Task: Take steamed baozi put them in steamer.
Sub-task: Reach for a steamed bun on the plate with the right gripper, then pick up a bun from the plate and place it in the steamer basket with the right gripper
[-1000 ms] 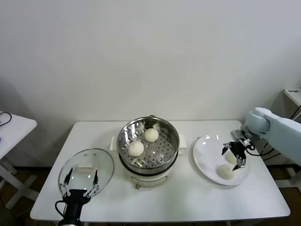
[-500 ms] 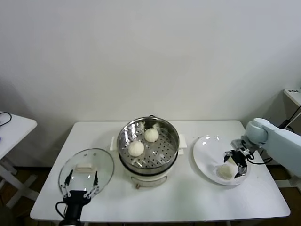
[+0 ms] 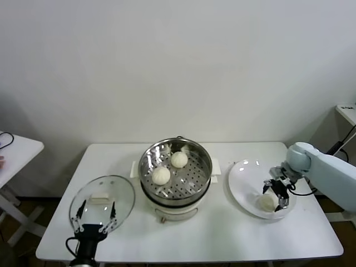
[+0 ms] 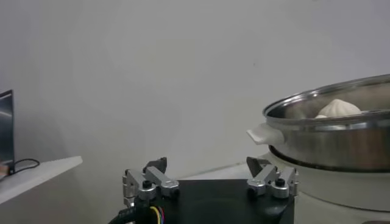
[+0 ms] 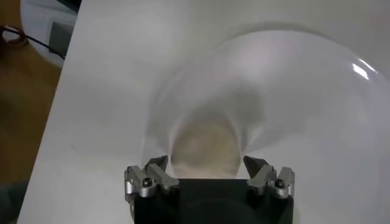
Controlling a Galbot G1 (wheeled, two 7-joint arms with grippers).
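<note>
The steamer (image 3: 175, 192) stands mid-table with two steamed baozi (image 3: 178, 159) (image 3: 161, 175) on its perforated tray; its rim and one baozi (image 4: 336, 108) also show in the left wrist view. On the white plate (image 3: 240, 181) lies another baozi (image 3: 267, 203), and my right gripper (image 3: 275, 196) has come down over it. In the right wrist view this baozi (image 5: 204, 146) sits between the fingers of the right gripper (image 5: 205, 161), which is open with the tips close beside it. My left gripper (image 3: 94, 218) (image 4: 206, 164) waits open at the front left.
A round glass lid (image 3: 102, 200) with a white handle lies flat at the front left, under my left gripper. The plate (image 5: 292, 91) sits near the table's right edge. A small white side table (image 3: 14, 153) stands off to the left.
My right gripper has sunk almost straight down around a baozi, its fingers drawing inward. The left arm has not moved.
</note>
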